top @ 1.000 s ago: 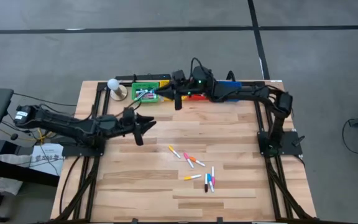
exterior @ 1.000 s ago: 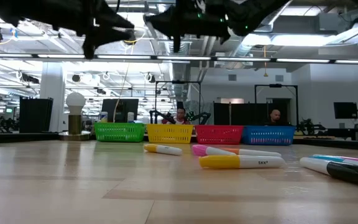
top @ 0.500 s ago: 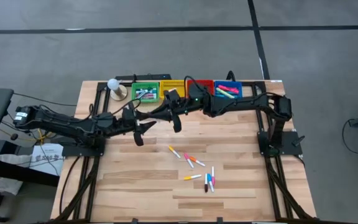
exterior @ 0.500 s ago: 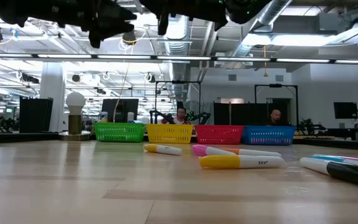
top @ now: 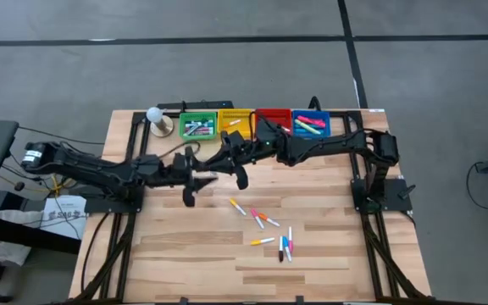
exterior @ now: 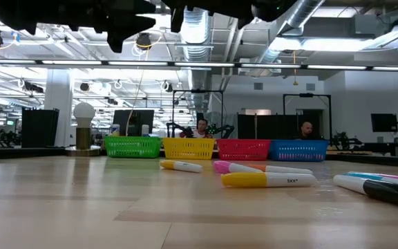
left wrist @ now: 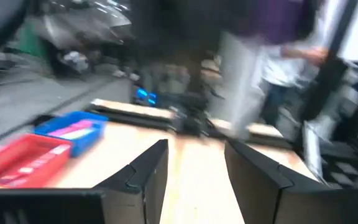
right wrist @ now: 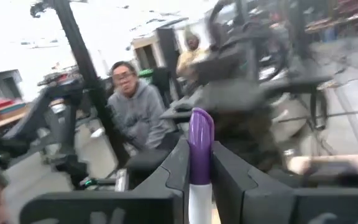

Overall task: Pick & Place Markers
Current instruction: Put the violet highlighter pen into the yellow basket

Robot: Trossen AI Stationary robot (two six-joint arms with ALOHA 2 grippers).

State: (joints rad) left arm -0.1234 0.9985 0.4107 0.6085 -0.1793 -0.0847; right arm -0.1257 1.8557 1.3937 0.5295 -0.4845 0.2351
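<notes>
My right gripper (top: 230,159) hangs above the table's middle, in front of the bins, shut on a white marker with a purple cap (right wrist: 201,134). My left gripper (top: 203,176) faces it from the table's left. It is open, and in its own view (left wrist: 196,177) nothing shows between the fingers. Several more markers (top: 268,229) lie flat on the wood toward the near right; the low view shows them on their sides (exterior: 267,180). My right gripper pinches the marker's white barrel (right wrist: 199,196) between its two fingers. The fingers point level toward the table's left and lie along the marker. Its purple cap end sticks out past the fingertips, and the marker is lifted clear of the table.
Green (top: 197,128), yellow (top: 234,118), red (top: 272,116) and blue (top: 310,124) bins stand in a row at the far edge, holding markers. A white bulb on a stand (top: 156,118) is left of them. People (right wrist: 132,102) show in the room beyond.
My right gripper has swung from over the bins at the far edge toward the table's near side and my left gripper, carrying the marker level. My left gripper has rolled about its wrist while shifting slightly up and toward the table's near side.
</notes>
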